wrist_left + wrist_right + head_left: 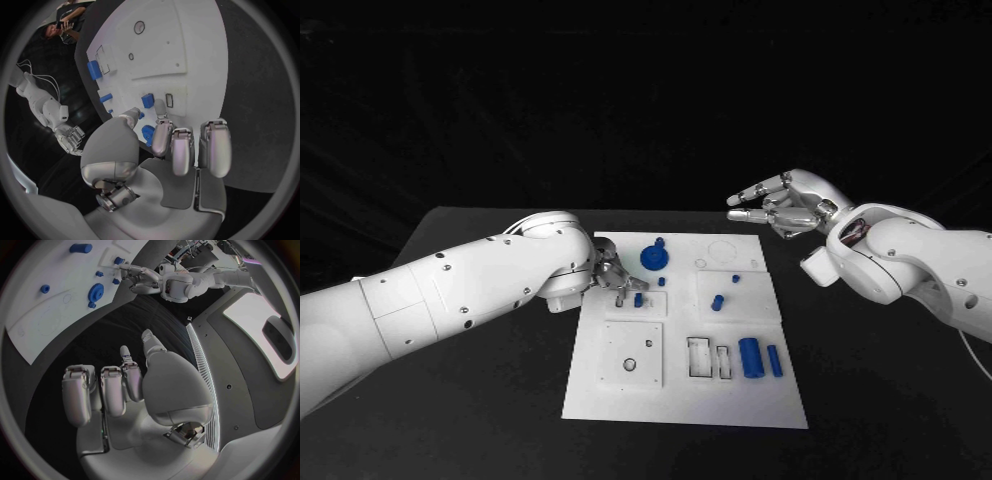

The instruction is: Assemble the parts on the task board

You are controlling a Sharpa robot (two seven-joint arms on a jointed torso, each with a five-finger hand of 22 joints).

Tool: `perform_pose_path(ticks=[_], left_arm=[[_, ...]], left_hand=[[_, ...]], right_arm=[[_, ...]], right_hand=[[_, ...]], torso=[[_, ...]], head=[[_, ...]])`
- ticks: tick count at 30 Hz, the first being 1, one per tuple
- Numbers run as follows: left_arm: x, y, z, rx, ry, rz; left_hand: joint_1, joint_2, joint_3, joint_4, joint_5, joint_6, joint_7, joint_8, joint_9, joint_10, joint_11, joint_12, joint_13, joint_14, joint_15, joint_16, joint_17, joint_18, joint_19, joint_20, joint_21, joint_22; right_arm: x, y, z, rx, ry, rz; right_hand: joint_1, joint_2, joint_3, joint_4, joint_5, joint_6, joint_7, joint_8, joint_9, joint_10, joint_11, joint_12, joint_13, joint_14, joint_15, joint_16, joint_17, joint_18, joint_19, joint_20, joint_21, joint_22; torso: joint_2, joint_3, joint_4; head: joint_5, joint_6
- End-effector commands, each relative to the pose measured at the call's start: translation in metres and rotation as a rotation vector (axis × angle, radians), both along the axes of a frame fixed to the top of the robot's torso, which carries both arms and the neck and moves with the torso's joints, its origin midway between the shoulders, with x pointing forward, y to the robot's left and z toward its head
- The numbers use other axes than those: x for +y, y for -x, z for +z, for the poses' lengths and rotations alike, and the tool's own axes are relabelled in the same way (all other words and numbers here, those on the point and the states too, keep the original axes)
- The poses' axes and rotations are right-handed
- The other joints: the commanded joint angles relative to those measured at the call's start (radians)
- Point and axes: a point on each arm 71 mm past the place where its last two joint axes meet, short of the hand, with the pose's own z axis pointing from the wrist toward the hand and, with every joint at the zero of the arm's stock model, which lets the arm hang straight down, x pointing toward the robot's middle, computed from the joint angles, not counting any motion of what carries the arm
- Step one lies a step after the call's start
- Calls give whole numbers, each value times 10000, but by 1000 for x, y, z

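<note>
The white board point(687, 400) is lying in the middle of the black table point(488, 420), w/ small blue parts sitting on it. Near the far edge a blue disc point(653, 259) is resting beside a faint ring outline. A short blue peg point(736, 277) and another peg point(717, 302) are standing in the raised block on the board's right half. Toward the near right, a thick blue cylinder point(750, 358) and a thinner rod point(775, 361) are lying side by side, next to two narrow slots. A square plate w/ a round hole is sitting on the near left.

The left hand point(615, 278) is hanging over the board's left edge, fingers curled downward, fingertips well above the board. In the left wrist view, fingers point(164, 135) are coming down near blue pieces point(147, 100), but they're not pinching one; whether they're touching one — can't tell.

The right hand point(783, 205) is hovering off the board beyond its far right corner, fingers apart and loosely bent, holding nothing.
</note>
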Motion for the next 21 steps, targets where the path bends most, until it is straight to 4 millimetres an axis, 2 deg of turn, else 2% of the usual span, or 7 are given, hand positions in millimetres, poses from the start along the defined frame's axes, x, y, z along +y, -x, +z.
perform_pose_path(ticks=[1, 4, 7, 11, 15, 18, 21], left_arm=[[8, 0, 8, 249, 551, 1099], [13, -2, 16, 398, 1243, 1243], [21, -8, 25, 504, 1527, 1262], [33, -20, 32, 409, 1220, 1265], [39, -31, 37, -363, 408, 1305], [41, -40, 39, -981, -215, 1288], [40, -46, 38, -1275, -635, 1242]], left_hand=[[245, 81, -371, 5, 3, -347, 112, -77, -82, -301, 73, -324, -346, 1038, 33, 30, 2634, -35, 463, -11, -161, 977], [567, 89, -759, 17, 20, -656, 244, -253, -238, -655, 213, -748, -815, 1038, 134, 30, 2634, 26, 350, 71, -357, 691], [949, 117, -1173, 7, 5, -1259, 522, -709, -587, -1117, 441, -1283, -1420, 1038, 305, 30, 2634, 60, 275, 223, -495, 501], [1519, 232, -1468, -12, -8, -1472, 715, -1065, -988, -1270, 621, -1415, -1634, 1038, 476, 30, 2634, 89, 231, 387, -587, 389], [1657, 321, -1578, -10, -5, -1420, 740, -1131, -1124, -1256, 642, -1380, -1635, 1038, 506, 30, 2634, 98, 227, 429, -603, 374], [1680, 382, -1694, 1, 1, -1290, 722, -1126, -1209, -1203, 632, -1306, -1587, 1038, 506, 30, 2634, 92, 244, 445, -579, 417], [1720, 409, -1834, 2, 7, -1101, 677, -1077, -1281, -1132, 598, -1218, -1524, 1038, 484, 30, 2634, 72, 288, 440, -512, 526]], right_arm=[[1, 0, -1, 9, -13, 173], [1, -1, -2, 23, -4, 165], [1, -2, -3, 44, 6, 152], [0, -2, -4, 60, 18, 131], [0, -3, -5, 63, 23, 124], [1, -4, -5, 64, 24, 120], [2, -4, -5, 68, 22, 138]], right_hand=[[-53, 28, -39, 0, 45, -82, -8, 0, 15, -39, -1, -58, 1464, 730, 14, -44, 1329, 50, 407, 32, -64, 1008], [-65, 24, -60, 11, 51, -85, -7, -1, 15, -42, -1, -64, 1459, 730, 14, -48, 1325, 49, 408, 31, -63, 1010], [-73, 20, -76, 18, 61, -87, -8, -2, 14, -35, -1, -51, 1466, 731, 14, -46, 1330, 48, 411, 31, -60, 1017], [-73, 20, -76, 18, 61, -87, -8, -2, 14, -35, -1, -51, 1466, 731, 14, -46, 1330, 48, 411, 31, -60, 1017], [-73, 20, -76, 18, 61, -87, -8, -2, 14, -35, -1, -51, 1466, 731, 14, -46, 1330, 48, 411, 31, -60, 1017], [-76, 19, -85, 22, 71, -88, -8, -2, 14, -35, -1, -50, 1465, 732, 14, -46, 1331, 49, 409, 31, -64, 1010], [-76, 19, -85, 22, 71, -88, -8, -2, 14, -35, -1, -50, 1465, 732, 14, -46, 1331, 49, 409, 31, -64, 1010]], torso=[[7, 3, -5], [3, 7, -5], [-2, -1, 15], [-3, 3, 21], [4, -9, 1], [6, -23, 11], [8, -11, 7]], head=[[-1, 22], [-3, 25], [2, 26], [44, 43], [77, 67], [84, 82], [118, 85]])
